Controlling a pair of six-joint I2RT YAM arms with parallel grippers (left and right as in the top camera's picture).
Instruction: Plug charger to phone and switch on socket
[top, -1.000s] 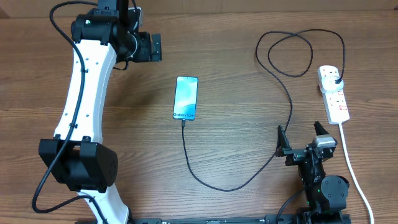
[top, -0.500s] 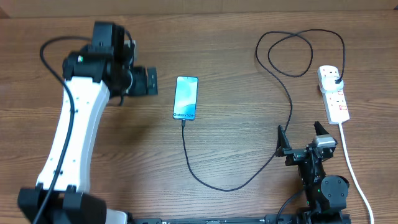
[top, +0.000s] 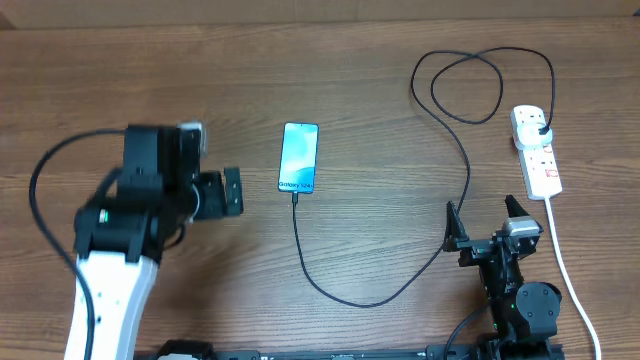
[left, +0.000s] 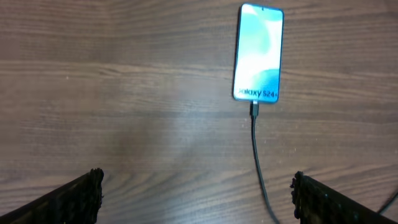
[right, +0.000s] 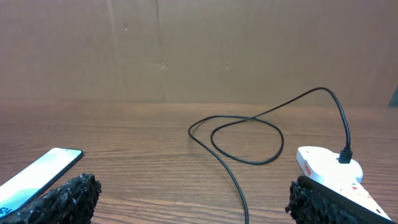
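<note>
Phone (top: 299, 158), slim and glossy, lies mid-table (top: 380, 80) on wood grain, thin black charger (top: 340, 296) meeting its short edge. White oblong socket (top: 536, 150) lies near the right edge. Left gripper (top: 232, 192) and right gripper (top: 485, 222) have their fingers spread, empty.

Left arm (top: 105, 290) draws back — left gripper (top: 233, 192) spread wide, empty. Right gripper (top: 485, 222) spread wide, empty — right arm (top: 530, 305) folded low.
</note>
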